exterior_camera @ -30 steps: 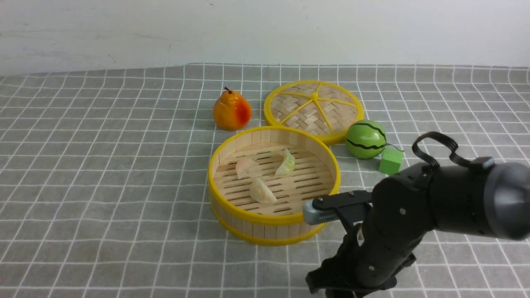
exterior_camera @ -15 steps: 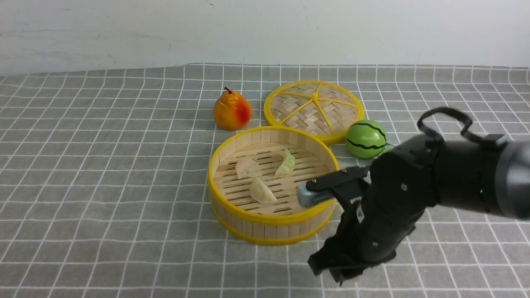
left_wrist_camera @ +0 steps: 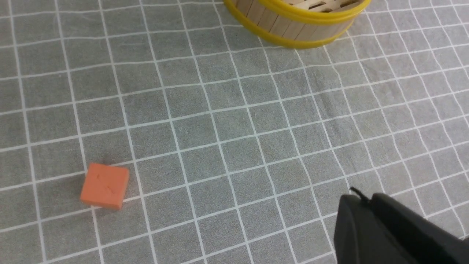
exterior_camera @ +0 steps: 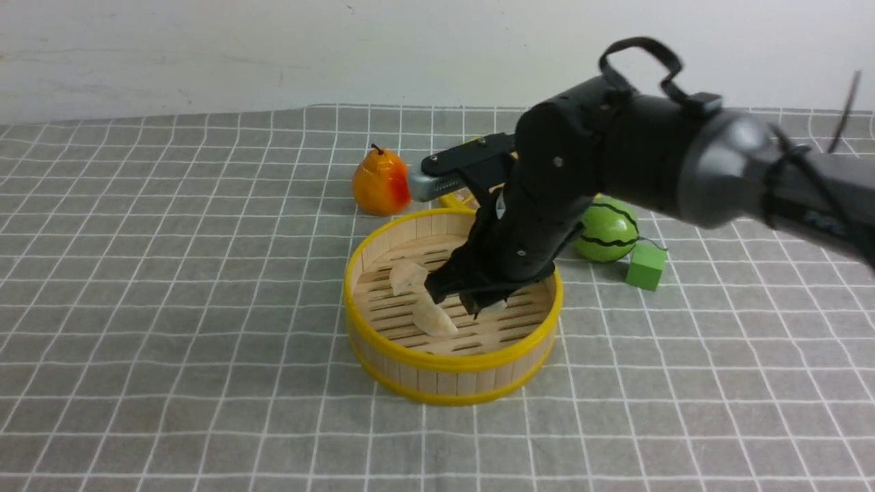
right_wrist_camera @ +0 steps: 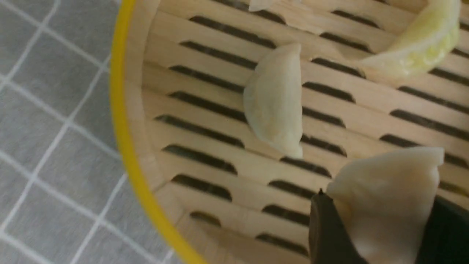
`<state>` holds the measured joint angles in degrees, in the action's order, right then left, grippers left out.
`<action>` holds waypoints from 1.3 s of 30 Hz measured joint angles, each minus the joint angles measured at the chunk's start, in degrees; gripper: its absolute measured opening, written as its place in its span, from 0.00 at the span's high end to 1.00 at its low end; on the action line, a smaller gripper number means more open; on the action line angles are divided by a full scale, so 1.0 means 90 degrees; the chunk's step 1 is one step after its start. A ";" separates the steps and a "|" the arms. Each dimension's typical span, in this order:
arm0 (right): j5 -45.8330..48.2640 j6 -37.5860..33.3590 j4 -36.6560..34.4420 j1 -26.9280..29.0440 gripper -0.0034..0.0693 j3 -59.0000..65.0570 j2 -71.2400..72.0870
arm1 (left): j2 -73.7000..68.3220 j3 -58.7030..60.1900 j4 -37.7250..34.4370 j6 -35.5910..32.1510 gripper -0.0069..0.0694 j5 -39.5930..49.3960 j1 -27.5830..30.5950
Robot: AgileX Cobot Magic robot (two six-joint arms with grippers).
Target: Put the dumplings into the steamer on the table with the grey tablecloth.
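- Right fingers are clamping on the held white dumpling. One dark finger is pressing each side of the crescent, and one end is sticking out beyond the tips.
- In the front view the right fingers are pointing down over the steamer and its slatted floor. Whether the held white dumpling is touching the slats, I cannot tell.
- The loose white dumpling is lying flat on the slats just beside the held one, apart from it and clear of both fingers. It is also showing in the front view, nearest the steamer's front wall.
- The green dumpling is lying farther across the floor, well clear of the fingers. The arm is hiding it in the front view.
- The pink dumpling is sitting on the slats toward the robot's left side of the steamer, apart from the fingers.
- The steamer is standing on the grey tablecloth, which is covering the counter.
- A pear is standing behind the steamer; a watermelon ball and a green block are sitting to its right.
- Left fingers are showing only as one dark mass, pressed together and holding nothing, above bare cloth.
- An orange block is lying on the cloth, well apart from the steamer's wall.
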<state>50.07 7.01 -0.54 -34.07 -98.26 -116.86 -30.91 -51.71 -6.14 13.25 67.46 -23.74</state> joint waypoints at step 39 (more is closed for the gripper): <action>-0.2021 -0.1460 -0.1394 0.0440 0.98 0.3889 0.5186 | 0.3367 0.3161 0.0359 -0.0455 0.84 -0.3391 0.0000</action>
<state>31.88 -6.13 -13.08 -30.11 -63.26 -70.18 -0.61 -23.26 -2.91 9.16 36.93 -23.74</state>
